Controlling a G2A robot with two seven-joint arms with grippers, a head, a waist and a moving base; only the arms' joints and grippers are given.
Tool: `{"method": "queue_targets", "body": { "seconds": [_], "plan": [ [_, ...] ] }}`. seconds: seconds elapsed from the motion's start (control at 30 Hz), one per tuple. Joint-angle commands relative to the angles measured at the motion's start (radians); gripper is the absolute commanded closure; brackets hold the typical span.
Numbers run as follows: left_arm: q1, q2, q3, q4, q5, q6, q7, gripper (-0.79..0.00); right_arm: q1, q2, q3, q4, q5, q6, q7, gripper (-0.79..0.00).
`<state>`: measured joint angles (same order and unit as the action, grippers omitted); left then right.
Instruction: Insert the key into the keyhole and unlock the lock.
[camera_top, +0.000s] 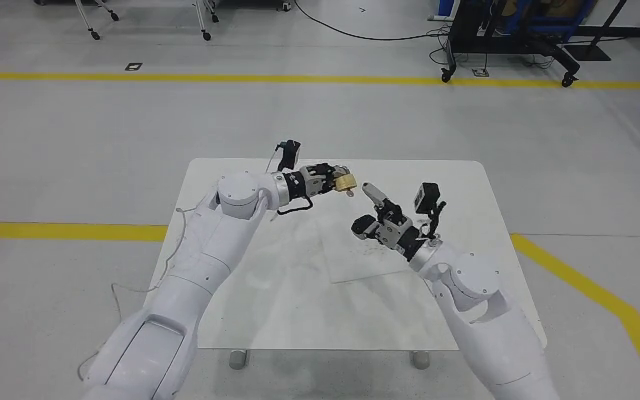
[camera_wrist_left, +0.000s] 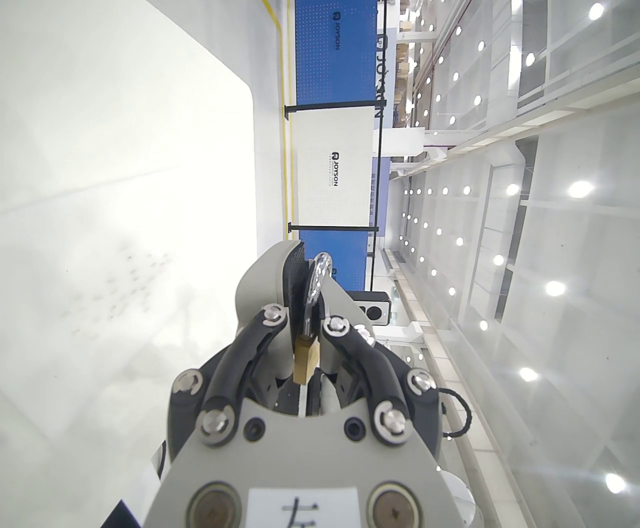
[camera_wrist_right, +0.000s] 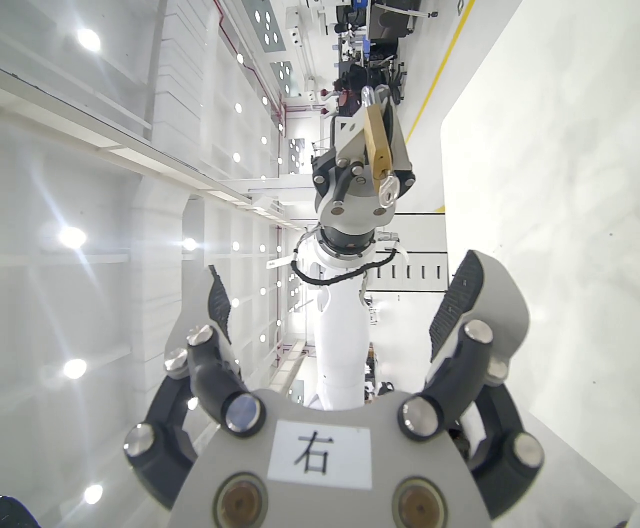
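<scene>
My left gripper (camera_top: 335, 180) is shut on a brass padlock (camera_top: 346, 182) and holds it in the air above the table's far middle. In the left wrist view the silver shackle (camera_wrist_left: 317, 280) sits between the finger pads, with the brass body (camera_wrist_left: 306, 357) nearer the palm. The right wrist view shows the padlock (camera_wrist_right: 377, 140) from the right side. A silver key (camera_wrist_right: 387, 192) sticks out of its keyhole end. My right gripper (camera_top: 368, 210) (camera_wrist_right: 340, 280) stands open and empty, a short way to the right of the lock and facing it.
The white table (camera_top: 260, 300) has a faint rectangular mat outline near its middle. Its far edge lies close to the left gripper. Yellow floor lines and trolleys lie beyond the table.
</scene>
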<state>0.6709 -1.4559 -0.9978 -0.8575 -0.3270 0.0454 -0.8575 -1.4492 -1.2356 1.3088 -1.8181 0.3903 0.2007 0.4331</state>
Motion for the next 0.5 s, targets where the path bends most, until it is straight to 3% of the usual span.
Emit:
{"method": "queue_targets", "body": {
  "seconds": [0.0,0.23,0.47],
  "plan": [
    [0.000,-0.001,-0.002,0.003,-0.013,0.013,-0.012,0.000,0.001,0.005,0.008,-0.001,-0.054,-0.012,0.010,-0.785],
    [-0.016,-0.005,0.009,0.030,-0.027,0.059,-0.048,0.000,0.014,0.044,-0.020,-0.028,-0.540,-0.014,0.197,-0.785],
    [-0.027,-0.010,0.020,0.048,-0.027,0.057,-0.053,0.000,0.014,0.044,-0.020,-0.028,-0.540,-0.014,0.197,-0.785]
  ]
}}
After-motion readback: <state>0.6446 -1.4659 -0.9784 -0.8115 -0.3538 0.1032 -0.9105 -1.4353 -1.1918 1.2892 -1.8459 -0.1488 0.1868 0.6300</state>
